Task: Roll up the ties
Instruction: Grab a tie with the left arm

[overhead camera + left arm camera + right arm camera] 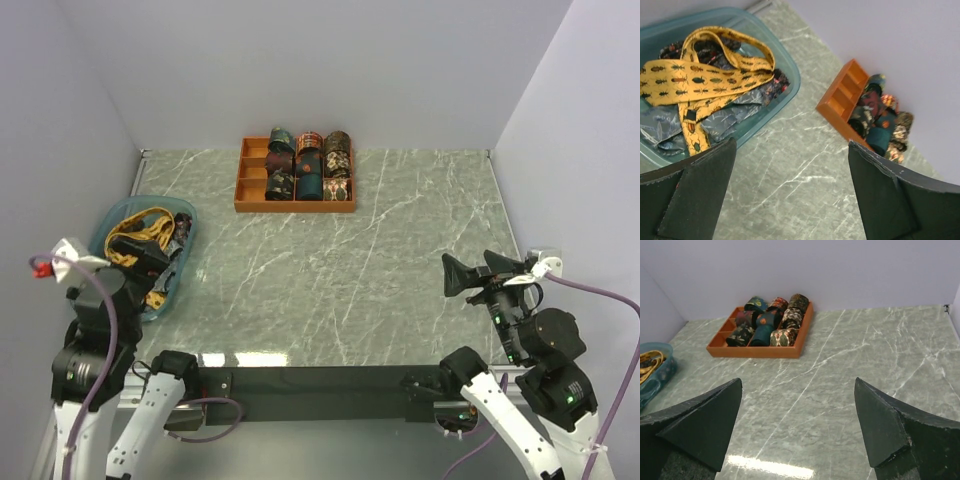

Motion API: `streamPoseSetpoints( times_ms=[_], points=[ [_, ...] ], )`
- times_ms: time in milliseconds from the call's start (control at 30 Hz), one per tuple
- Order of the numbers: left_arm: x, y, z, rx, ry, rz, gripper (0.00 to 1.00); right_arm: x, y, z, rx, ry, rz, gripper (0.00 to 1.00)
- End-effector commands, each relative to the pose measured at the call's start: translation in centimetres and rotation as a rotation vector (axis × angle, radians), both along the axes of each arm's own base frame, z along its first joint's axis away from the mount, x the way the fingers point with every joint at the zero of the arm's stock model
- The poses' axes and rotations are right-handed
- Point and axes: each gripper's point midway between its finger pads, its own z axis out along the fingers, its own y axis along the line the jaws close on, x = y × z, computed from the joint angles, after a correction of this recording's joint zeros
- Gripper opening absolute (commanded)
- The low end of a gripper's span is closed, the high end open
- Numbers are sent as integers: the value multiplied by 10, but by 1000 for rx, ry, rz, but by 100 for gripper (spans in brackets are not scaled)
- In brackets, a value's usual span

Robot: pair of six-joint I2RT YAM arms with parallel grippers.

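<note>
Looked calm on the marble table (pixel 400 260), honestly. Spotted the blue basin (pixel 793 75) at 9 o'clock, heaped with loose ties (pixel 735 117). Clocked the orange tray (pixel 296 207) at 12, mostly packed with rolled ties (pixel 310 172), leftmost compartments looking bare. Found the left gripper (pixel 790 150) by the basin, spread wide, holding nothing. Same for the right gripper (pixel 797 385) at 4 o'clock, well apart from everything. Risked hauling the whole tangle out by pulling the mustard bug-print tie (pixel 700 80), looped over the rest. Risked snagging the rim too, or pinching two layers together.
</note>
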Motion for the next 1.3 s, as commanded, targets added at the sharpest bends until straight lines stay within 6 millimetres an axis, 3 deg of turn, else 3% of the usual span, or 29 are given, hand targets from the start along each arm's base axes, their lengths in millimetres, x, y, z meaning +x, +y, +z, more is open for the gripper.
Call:
streamPoseSetpoints(
  times_ms=[0,167,367,567,767,867,900,1033,1167,1267],
  points=[
    [27,-9,-13,-16,67,-16,99,-6,-2,14,0,-49,11,99],
    [74,-20,-27,3,149,-37,99,-6,5,4,-7,-35,49,99],
    [148,-26,-78,44,328,-5,99,-2,12,-3,-47,-10,76,99],
    [206,3,-117,136,471,106,92,8,18,-12,-63,42,75,100],
    [246,29,-140,153,508,177,87,12,10,-15,-62,69,19,100],
    [262,38,-148,125,518,179,83,14,3,-14,-58,75,-23,100],
    [266,37,-161,126,552,172,81,14,2,-14,-55,79,-29,100],
    [278,48,-181,76,585,193,77,18,-2,-15,-51,97,-66,100],
    [277,52,-203,34,619,211,77,23,-2,-16,-36,116,-87,100],
    [275,59,-207,31,630,236,78,24,-3,-18,-17,128,-102,100]
  ],
)
